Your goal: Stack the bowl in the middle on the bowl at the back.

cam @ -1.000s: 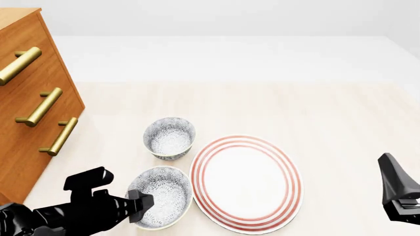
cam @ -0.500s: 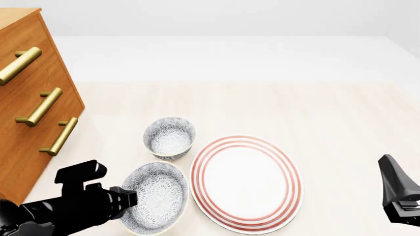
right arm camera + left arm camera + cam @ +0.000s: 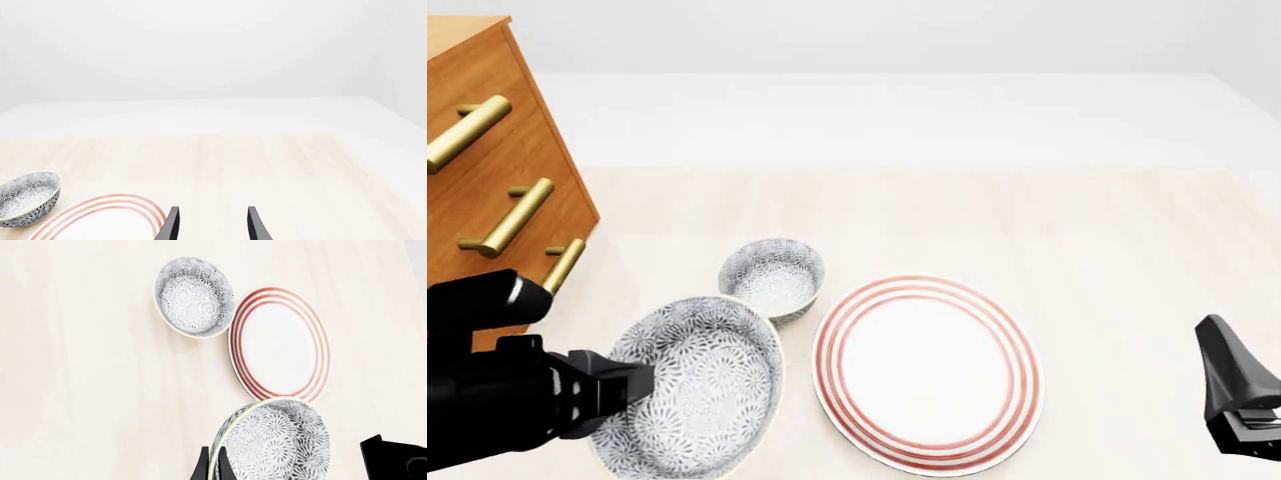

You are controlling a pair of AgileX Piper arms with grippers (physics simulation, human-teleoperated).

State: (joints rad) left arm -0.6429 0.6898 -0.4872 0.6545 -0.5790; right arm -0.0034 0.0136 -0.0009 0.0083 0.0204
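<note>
Gripping the near-left rim of the middle bowl (image 3: pixel 694 385), the left gripper (image 3: pixel 641 380) has its fingers closed on the edge and holds the bowl tilted, its patterned inside facing up and toward the plate (image 3: pixel 928 372). In the front view the bowl looks raised off the table (image 3: pixel 988 220), though how far it clears the surface is hard to judge from this angle. Its far edge overlaps the near side of the back bowl (image 3: pixel 773 279), which sits upright on the table just beside the plate's far-left rim. A wooden drawer chest (image 3: pixel 494 190) with brass handles stands well to the left of the plate. The right gripper (image 3: pixel 212 225) hangs off the plate's right side, fingers parted with nothing between them.
</note>
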